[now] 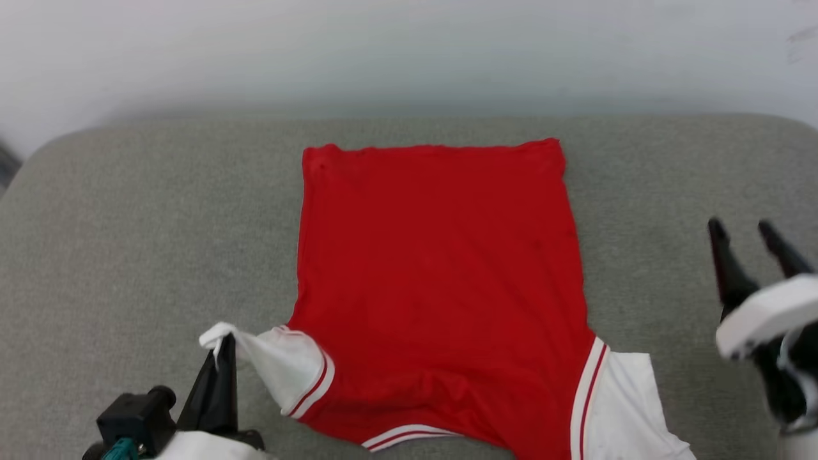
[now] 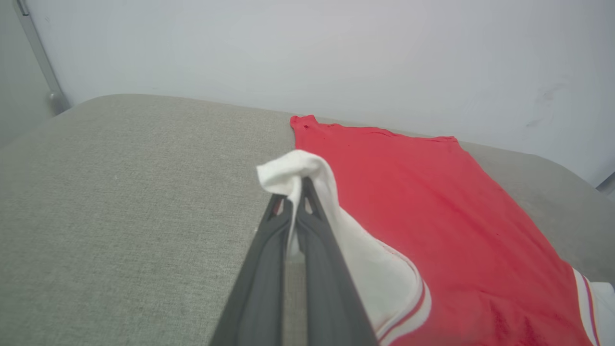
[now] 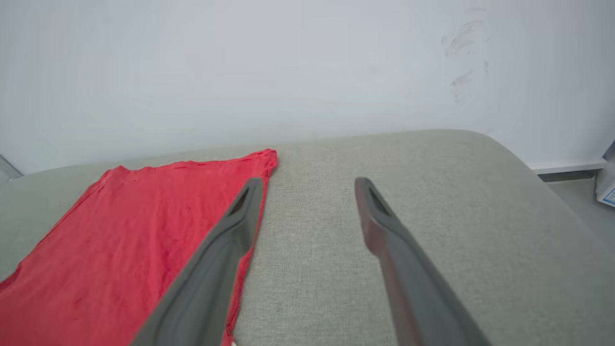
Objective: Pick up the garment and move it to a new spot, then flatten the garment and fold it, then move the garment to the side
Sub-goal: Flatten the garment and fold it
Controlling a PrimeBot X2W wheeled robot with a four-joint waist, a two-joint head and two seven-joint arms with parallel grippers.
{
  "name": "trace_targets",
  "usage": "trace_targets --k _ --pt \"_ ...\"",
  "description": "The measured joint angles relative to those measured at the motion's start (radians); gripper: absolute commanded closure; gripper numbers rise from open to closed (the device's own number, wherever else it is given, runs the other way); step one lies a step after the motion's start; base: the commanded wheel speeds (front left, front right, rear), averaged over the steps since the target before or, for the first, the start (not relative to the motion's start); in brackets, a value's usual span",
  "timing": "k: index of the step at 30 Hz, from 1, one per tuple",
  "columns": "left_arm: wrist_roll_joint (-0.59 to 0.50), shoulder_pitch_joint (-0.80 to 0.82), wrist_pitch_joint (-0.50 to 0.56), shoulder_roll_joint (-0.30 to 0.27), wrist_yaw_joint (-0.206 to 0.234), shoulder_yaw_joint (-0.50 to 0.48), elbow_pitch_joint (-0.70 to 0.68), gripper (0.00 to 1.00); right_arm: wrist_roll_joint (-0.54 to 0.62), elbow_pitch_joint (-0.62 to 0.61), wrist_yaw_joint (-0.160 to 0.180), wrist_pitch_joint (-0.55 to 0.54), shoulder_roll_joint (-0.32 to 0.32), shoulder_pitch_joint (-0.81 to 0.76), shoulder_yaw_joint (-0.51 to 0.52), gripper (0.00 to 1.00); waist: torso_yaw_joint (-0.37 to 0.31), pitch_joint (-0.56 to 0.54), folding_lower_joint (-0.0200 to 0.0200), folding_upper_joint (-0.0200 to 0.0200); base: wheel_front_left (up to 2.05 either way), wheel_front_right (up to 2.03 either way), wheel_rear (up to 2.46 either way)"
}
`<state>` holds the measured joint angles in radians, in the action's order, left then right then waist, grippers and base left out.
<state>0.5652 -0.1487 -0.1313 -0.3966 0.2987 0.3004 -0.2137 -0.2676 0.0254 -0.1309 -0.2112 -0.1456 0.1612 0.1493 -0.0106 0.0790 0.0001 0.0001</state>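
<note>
The garment (image 1: 434,281) lies spread flat on the grey cushion (image 1: 128,243), plain red side up, hem at the far end and collar near me; no letters or number show. My left gripper (image 1: 220,348) is shut on the tip of its white left sleeve (image 1: 281,364), lifting that tip off the cushion; the left wrist view shows the pinched sleeve (image 2: 307,182) between the fingers (image 2: 269,269). The other white sleeve (image 1: 623,402) lies flat at lower right. My right gripper (image 1: 744,233) hovers open to the right of the shirt, holding nothing; in the right wrist view the gripper (image 3: 307,185) stands beside the red cloth (image 3: 144,230).
The cushion's rounded far edge meets a pale wall (image 1: 409,51). Bare grey cushion surface stretches on both sides of the shirt. At the far right of the right wrist view the floor and a white box (image 3: 606,190) lie beyond the cushion's edge.
</note>
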Motion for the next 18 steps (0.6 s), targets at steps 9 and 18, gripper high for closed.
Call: trace_targets --k 9,18 --pt "-0.044 0.153 -0.031 0.023 -0.044 0.048 -0.022 1.0 -0.063 0.369 0.0 -0.166 -0.117 0.49 -0.02 0.0 0.074 0.168 0.0001 0.0 0.0 0.0 0.0" --pt "-0.067 0.276 -0.067 0.048 -0.092 0.078 -0.013 1.0 -0.043 0.583 0.0 -0.501 -0.169 0.855 -0.052 0.0 0.172 0.345 0.0002 0.0 0.0 0.0 0.0"
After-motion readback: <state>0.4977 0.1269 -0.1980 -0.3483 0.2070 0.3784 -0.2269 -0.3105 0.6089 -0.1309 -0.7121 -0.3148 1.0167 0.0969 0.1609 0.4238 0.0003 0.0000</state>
